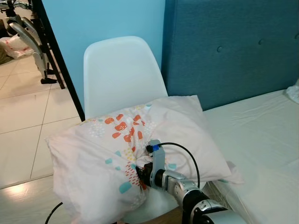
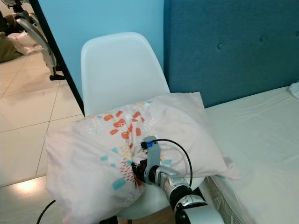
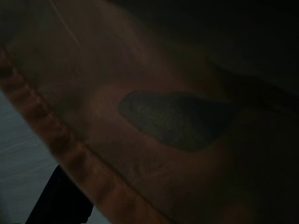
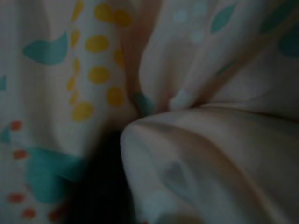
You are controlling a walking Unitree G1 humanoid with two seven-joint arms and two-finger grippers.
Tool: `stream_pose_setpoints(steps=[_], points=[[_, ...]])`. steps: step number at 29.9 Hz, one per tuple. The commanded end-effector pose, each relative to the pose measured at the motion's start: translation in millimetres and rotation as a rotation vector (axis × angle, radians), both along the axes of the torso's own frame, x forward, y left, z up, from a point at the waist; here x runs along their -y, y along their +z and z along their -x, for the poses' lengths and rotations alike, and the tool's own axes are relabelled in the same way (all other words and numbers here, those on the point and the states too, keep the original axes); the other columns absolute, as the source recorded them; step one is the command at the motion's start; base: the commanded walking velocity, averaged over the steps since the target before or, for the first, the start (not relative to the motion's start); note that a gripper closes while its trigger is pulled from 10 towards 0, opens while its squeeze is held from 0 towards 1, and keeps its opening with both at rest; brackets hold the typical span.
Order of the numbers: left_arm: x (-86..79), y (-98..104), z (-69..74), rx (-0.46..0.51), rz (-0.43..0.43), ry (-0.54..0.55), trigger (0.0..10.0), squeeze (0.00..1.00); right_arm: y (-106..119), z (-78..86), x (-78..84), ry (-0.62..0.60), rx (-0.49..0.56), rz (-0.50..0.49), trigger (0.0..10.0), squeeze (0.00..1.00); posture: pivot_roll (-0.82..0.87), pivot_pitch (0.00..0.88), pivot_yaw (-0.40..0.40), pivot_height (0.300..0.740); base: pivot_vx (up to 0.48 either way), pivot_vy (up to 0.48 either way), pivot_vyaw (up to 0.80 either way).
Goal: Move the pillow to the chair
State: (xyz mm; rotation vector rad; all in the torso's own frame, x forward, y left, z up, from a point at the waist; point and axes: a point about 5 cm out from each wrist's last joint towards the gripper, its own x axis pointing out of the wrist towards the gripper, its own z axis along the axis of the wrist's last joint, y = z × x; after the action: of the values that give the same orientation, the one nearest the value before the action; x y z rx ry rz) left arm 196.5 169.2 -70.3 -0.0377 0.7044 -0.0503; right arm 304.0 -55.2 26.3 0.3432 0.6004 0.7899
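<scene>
Setting: a home bedroom. Evidence: a bed with a white sheet (image 1: 261, 135) at lower right, a tufted blue headboard (image 1: 233, 51) at upper right, a light-blue wall (image 1: 103, 21) at top centre, and a tiled floor (image 1: 28, 107) at left.

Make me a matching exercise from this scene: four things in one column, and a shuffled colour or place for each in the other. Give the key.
Things:
1. pillow
2. chair
3. headboard
4. right gripper

Descriptions:
A. dark blue, padded with buttons, behind the bed
B. white, with a curved back, against the light blue wall
C. pressed into bunched fabric at the pillow's near side
D. pale pink with red, teal and yellow spots, lying on the chair seat

Pairs: 1-D, 2-B, 3-A, 4-C
</scene>
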Motion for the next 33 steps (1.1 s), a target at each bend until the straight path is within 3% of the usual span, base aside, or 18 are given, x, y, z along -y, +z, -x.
stream_pose_setpoints(steps=[1, 3, 6, 10, 15, 19, 20, 29, 32, 33], points=[[5.0, 1.6, -5.0, -0.001, 0.009, -0.016, 10.0, 0.00, 9.1, -1.5, -7.1, 0.041, 0.031, -0.082, 10.0, 1.00, 0.08, 0.000, -0.002, 0.545, 0.000, 0.000, 0.00], [3.9, 1.9, -6.4, -0.006, 0.009, -0.008, 10.0, 0.00, 10.4, 4.1, 4.5, 0.115, 0.038, -0.168, 10.0, 1.00, 0.06, 0.000, -0.003, 0.545, 0.000, 0.000, 0.00], [3.3, 1.6, -6.3, -0.011, 0.007, -0.006, 10.0, 0.00, 8.3, 10.1, 13.5, 0.169, 0.046, -0.175, 10.0, 1.00, 0.06, 0.000, -0.004, 0.545, 0.000, 0.000, 0.00], [1.8, -0.8, -4.2, -0.043, -0.010, -0.009, 10.0, 0.00, 2.9, 33.1, 46.5, 0.290, 0.043, -0.167, 10.0, 1.00, 0.03, 0.000, 0.001, 0.545, 0.000, 0.000, 0.00], [-6.2, -3.9, 0.7, -0.079, -0.052, 0.002, 10.0, 0.00, 14.6, 52.0, 68.9, 0.331, 0.069, -0.210, 10.0, 1.00, 0.01, 0.000, 0.003, 0.545, 0.000, 0.000, 0.00], [-13.3, -4.9, 3.2, -0.093, -0.082, 0.019, 10.0, 0.00, 21.4, 56.0, 74.1, 0.317, 0.077, -0.238, 10.0, 1.00, 0.00, 0.000, 0.005, 0.545, 0.000, 0.000, 0.00], [-16.4, -5.2, 4.1, -0.099, -0.096, 0.027, 10.0, 0.00, 23.2, 58.3, 74.4, 0.319, 0.070, -0.253, 10.0, 0.00, 0.00, 0.000, 0.006, 0.545, 0.000, 0.000, 0.00], [-36.5, -6.7, 10.6, -0.140, -0.219, 0.075, 10.0, 0.00, 26.7, 85.8, 57.1, 0.453, 0.002, -0.261, 10.0, 0.00, 0.01, 0.000, 0.003, 0.545, 0.000, 0.000, 0.00], [-40.7, -7.8, 14.1, -0.154, -0.240, 0.088, 10.0, 0.00, 51.2, 85.2, 55.1, 0.450, 0.039, -0.436, 10.0, 0.00, 0.01, 0.000, -0.001, 0.545, 0.000, 0.000, 0.00], [-40.7, -7.8, 14.1, -0.154, -0.240, 0.088, 10.0, 0.00, 51.2, 85.2, 55.1, 0.450, 0.039, -0.436, 10.0, 0.00, 0.01, 0.000, -0.001, 0.545, 0.000, 0.000, 0.00]])
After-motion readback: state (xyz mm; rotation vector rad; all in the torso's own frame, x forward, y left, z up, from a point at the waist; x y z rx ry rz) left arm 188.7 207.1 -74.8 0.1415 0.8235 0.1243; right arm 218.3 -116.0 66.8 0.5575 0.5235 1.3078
